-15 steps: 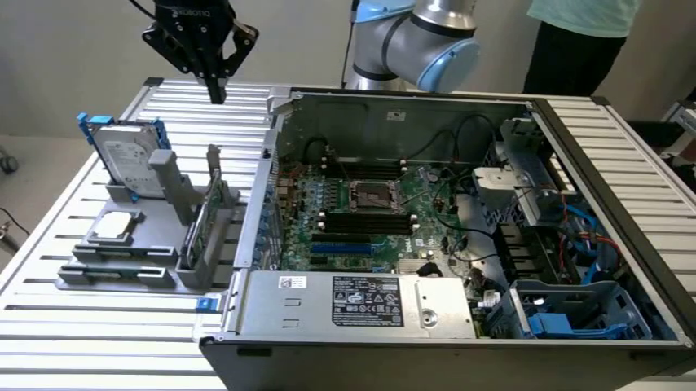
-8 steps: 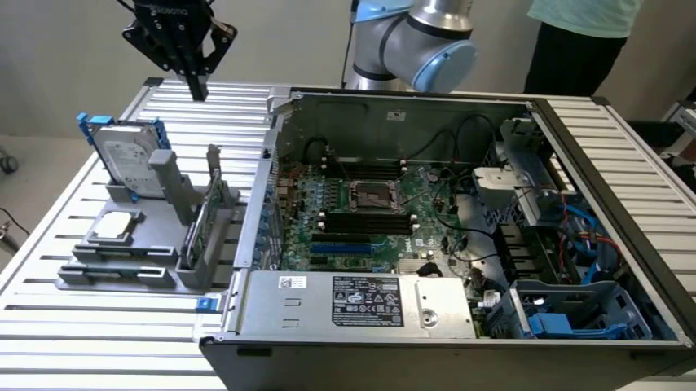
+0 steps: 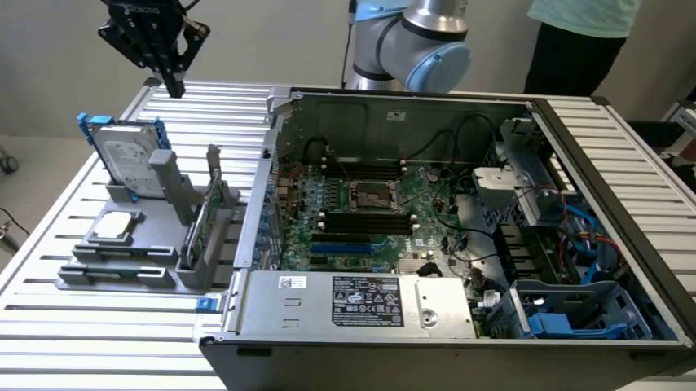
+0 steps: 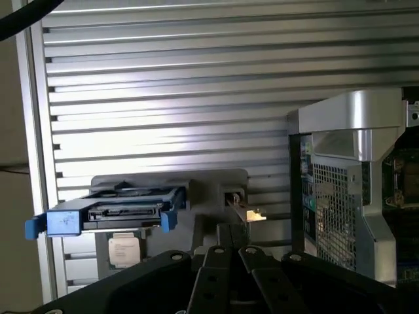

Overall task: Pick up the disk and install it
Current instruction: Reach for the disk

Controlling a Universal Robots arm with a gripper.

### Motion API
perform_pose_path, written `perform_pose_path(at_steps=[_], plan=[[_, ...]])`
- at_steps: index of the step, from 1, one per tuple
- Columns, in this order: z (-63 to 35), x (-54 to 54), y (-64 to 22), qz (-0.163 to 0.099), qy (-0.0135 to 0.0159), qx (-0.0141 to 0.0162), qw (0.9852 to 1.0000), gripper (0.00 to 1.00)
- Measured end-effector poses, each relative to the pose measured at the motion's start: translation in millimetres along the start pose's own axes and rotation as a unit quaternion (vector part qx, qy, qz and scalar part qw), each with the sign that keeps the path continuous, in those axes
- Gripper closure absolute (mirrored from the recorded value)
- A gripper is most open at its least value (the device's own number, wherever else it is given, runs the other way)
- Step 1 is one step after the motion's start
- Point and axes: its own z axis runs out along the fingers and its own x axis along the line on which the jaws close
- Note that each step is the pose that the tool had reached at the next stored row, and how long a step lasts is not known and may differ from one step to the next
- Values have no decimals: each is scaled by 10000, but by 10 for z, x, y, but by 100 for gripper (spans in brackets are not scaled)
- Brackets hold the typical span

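Disk (image 3: 129,159) — a rectangular silver-grey metal hard drive with a white label, framed by a bright blue plastic bracket — stands upright in a grey plastic holder (image 3: 120,275) on the exterior view's left, untouched. The black tool (image 3: 173,85) hangs above the far left part of the counter, well apart from the disk and higher than it, its fingers clenched together on nothing. As I judge it, the task is at its very beginning: the disk is not picked up, and nothing of the install is done.

The ribbed silver metal counter (image 3: 87,342) also carries a large open black computer case (image 3: 435,371) on the right of the holder, its green motherboard (image 3: 370,204) exposed and blue plastic bay parts (image 3: 566,319) at its near right corner. A small square silver processor chip (image 3: 116,227) lies flat on the holder, nearer than the disk. At the far side rises the grey and light-blue arm (image 3: 419,41) — and beside it, far right, stands a person (image 3: 576,41) in a pale green top before a plain light wall.
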Motion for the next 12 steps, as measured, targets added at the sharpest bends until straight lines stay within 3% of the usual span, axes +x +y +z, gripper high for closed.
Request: perform_pose_path(at_steps=[12], plan=[[121, 545, -21, -1, -3, 42, 10000, 89]])
